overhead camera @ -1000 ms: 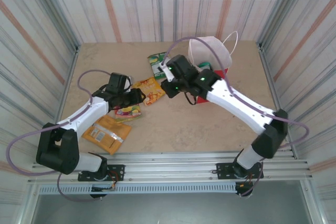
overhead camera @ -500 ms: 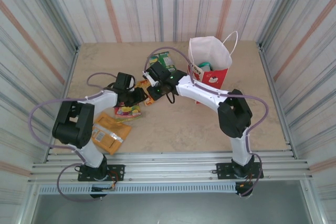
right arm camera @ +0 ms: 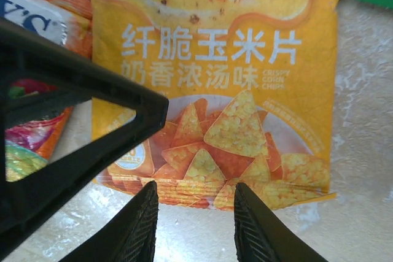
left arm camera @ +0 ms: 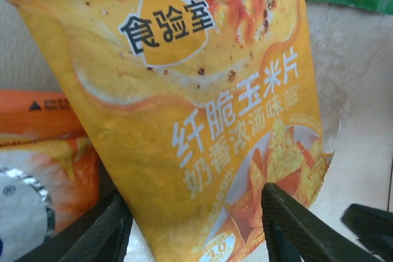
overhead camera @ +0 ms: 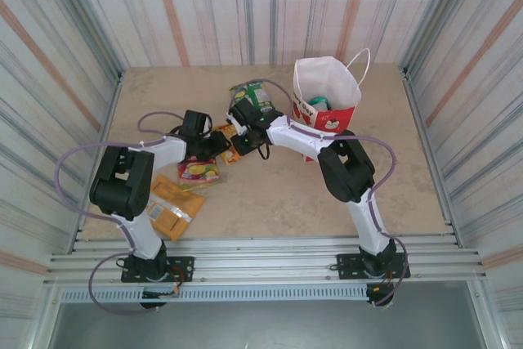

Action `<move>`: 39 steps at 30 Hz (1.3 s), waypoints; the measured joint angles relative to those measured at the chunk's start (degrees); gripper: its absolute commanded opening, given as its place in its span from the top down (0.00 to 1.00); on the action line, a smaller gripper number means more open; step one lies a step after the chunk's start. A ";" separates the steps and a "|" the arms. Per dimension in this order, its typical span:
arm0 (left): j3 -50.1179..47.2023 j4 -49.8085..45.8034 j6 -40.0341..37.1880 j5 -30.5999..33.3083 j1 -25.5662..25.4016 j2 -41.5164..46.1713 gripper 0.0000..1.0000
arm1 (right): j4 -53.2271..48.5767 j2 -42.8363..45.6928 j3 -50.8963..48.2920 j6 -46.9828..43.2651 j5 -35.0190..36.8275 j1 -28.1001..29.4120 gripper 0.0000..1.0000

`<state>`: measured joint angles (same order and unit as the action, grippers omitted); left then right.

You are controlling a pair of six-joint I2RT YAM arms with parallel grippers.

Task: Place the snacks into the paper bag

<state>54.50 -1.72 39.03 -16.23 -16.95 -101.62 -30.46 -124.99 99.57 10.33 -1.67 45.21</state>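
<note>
Grasp setup: with left end effector and right end effector both open at the yellow-orange bag, we close both.

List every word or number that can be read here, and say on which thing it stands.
"食验室": logo, top of the yellow-orange bag.
"纤脆玉米片": same bag, large white characters.
"奶香浓汤味": same bag, line below.
"CRISPY CORN CHIPS": same bag, small print.
"30": round badge near its bottom edge.
Unreadable: the bag's fine print; the cut-off white label on the orange packet.
</note>
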 measured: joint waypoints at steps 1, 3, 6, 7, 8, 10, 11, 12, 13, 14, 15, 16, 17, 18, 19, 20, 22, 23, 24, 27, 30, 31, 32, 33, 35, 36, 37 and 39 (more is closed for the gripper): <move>0.00 0.55 0.28 0.15 0.04 -0.35 0.42 | 0.11 -0.37 0.04 0.09 -0.13 -0.17 0.64; 0.02 1.84 0.74 0.42 0.13 -0.85 0.43 | 0.33 -1.22 0.09 0.26 -0.46 -0.26 0.65; 0.42 2.97 1.33 0.44 0.13 -1.64 0.47 | 0.50 -2.19 0.09 0.87 -1.14 -0.37 0.66; 0.70 3.39 1.49 0.42 0.13 -2.08 0.49 | 0.50 -2.43 0.09 1.03 -1.27 -0.35 0.66; 1.03 3.87 1.57 0.39 0.13 -2.56 0.52 | 0.50 -2.62 0.09 1.18 -1.36 -0.37 0.66; 1.33 4.61 1.73 0.39 0.13 -3.21 0.59 | 0.50 -2.99 0.20 1.27 -1.46 -0.37 0.66; 1.40 4.94 1.81 0.35 0.13 -3.52 0.63 | 0.61 -3.23 0.26 1.29 -1.55 -0.46 0.66; 1.40 5.05 1.90 0.35 0.13 -3.69 0.67 | 0.66 -3.39 0.31 1.29 -1.66 -0.50 0.67; 1.40 5.03 1.90 0.35 0.13 -3.74 0.70 | 0.66 -3.48 0.31 1.31 -1.70 -0.55 0.67; 1.40 4.98 1.92 0.37 0.13 -3.74 0.73 | 0.66 -3.48 0.31 1.40 -1.70 -0.59 0.66; 1.40 4.98 1.90 0.39 0.13 -3.74 0.76 | 0.68 -3.48 0.31 1.49 -1.70 -0.59 0.66; 1.40 5.01 1.79 0.42 0.13 -3.74 0.78 | 0.72 -3.48 0.33 1.51 -1.70 -0.63 0.66; 1.40 4.98 1.70 0.44 0.13 -3.74 0.81 | 0.81 -3.48 0.33 1.53 -1.70 -0.63 0.66; 1.40 4.98 1.49 0.46 0.13 -3.74 0.83 | 0.85 -3.48 0.33 1.53 -1.66 -0.63 0.66; 1.40 4.92 1.27 0.50 0.13 -3.72 0.85 | 0.87 -3.45 0.33 1.53 -1.62 -0.63 0.66; 1.40 4.83 1.05 0.68 0.13 -3.61 0.87 | 0.87 -3.34 0.33 1.53 -1.62 -0.63 0.65; 1.40 4.31 0.35 0.94 0.13 -3.15 0.92 | 0.85 -2.75 0.31 1.51 -1.60 -0.63 0.65; 1.40 3.91 -0.20 1.07 0.13 -2.67 0.94 | 0.87 -2.03 0.28 1.51 -1.57 -0.72 0.65; 1.40 3.37 -0.63 1.22 0.13 -2.12 0.96 | 0.96 -1.31 0.17 1.51 -1.57 -0.72 0.64; 1.38 1.90 -2.78 1.60 -0.04 0.61 1.00 | 2.23 3.21 -1.53 1.51 -1.40 -0.79 0.64; 1.38 0.09 -6.23 2.56 -0.44 4.50 1.00 | 3.91 8.87 -3.87 1.49 -1.27 -1.01 0.62; 1.38 -0.57 -7.65 2.73 -0.72 6.05 1.00 | 4.90 10.84 -4.76 1.46 -1.18 -1.07 0.62; 1.38 -1.11 -9.09 2.82 -0.98 7.52 1.00 | 5.86 12.83 -5.75 1.46 -1.18 -1.11 0.61; 1.38 -1.53 -10.51 2.84 -1.25 8.96 1.00 | 6.64 14.60 -6.67 1.44 -1.11 -1.18 0.60; 1.20 -1.97 -13.51 2.78 -1.79 11.89 1.00 | 8.37 18.21 -8.57 1.20 -1.09 -1.46 0.57; 0.98 -2.05 -14.99 2.71 -1.99 13.25 1.00 | 9.16 19.61 -9.44 1.11 -1.14 -1.53 0.56; 0.66 -2.12 -16.48 2.38 -2.23 14.75 1.00 | 9.99 21.33 -10.60 0.98 -1.22 -1.64 0.55; -0.48 -1.95 -19.61 1.46 -2.60 17.84 1.00 | 11.21 24.28 -12.74 0.55 -1.40 -1.97 0.52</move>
<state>54.02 -3.66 19.42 -14.76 -19.55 -83.79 -19.25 -100.71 86.83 10.87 -3.07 43.24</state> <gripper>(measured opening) 0.064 0.459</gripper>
